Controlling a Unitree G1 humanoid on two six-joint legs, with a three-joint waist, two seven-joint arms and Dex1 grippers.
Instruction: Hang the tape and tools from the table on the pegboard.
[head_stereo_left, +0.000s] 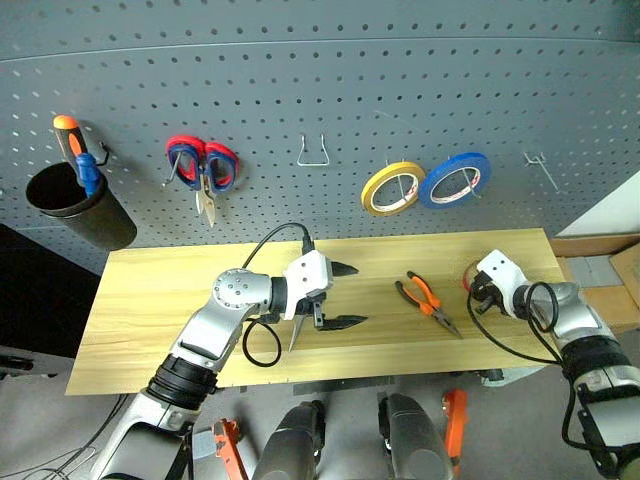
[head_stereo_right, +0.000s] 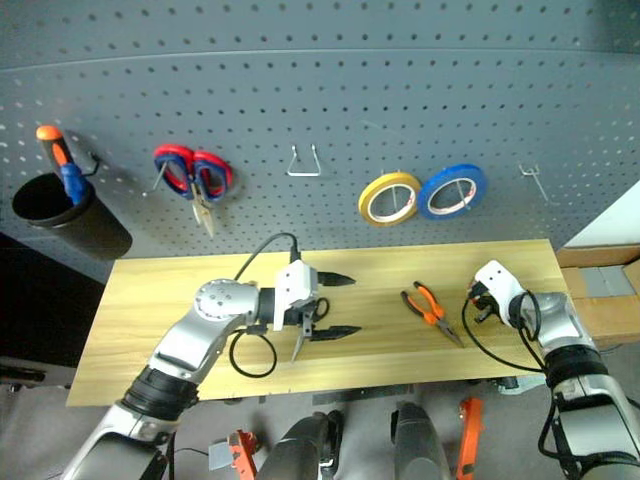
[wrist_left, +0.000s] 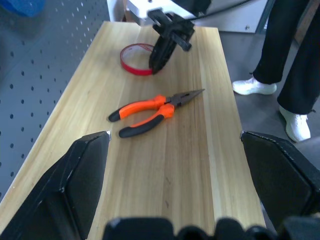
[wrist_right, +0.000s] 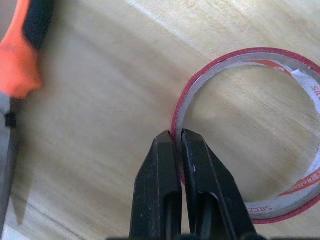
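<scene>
Behind our arms a wide dark grey pegboard (head_stereo_left: 320, 90) fills the wall, and below it runs the long light yellowish wooden table (head_stereo_left: 160, 300). At the board's left end hangs a black cup (head_stereo_left: 78, 208), with an orange-and-blue-handled screwdriver (head_stereo_left: 78, 152) standing in it. Red-and-blue-handled shears (head_stereo_left: 203, 168), a yellow tape roll (head_stereo_left: 392, 188) and a blue tape roll (head_stereo_left: 455, 180) hang on hooks.

Our right gripper (wrist_right: 176, 145) has its two black fingers clenched on the wall of the thin red tape ring (wrist_right: 250, 135), one finger inside the ring and one outside; the ring lies flat near the table's right end. Our left gripper (head_stereo_left: 345, 295) hangs over the middle of the table with its fingers spread wide, holding nothing. Between the two grippers the orange-and-black-handled pliers (head_stereo_left: 428, 303) lie on the wood.
</scene>
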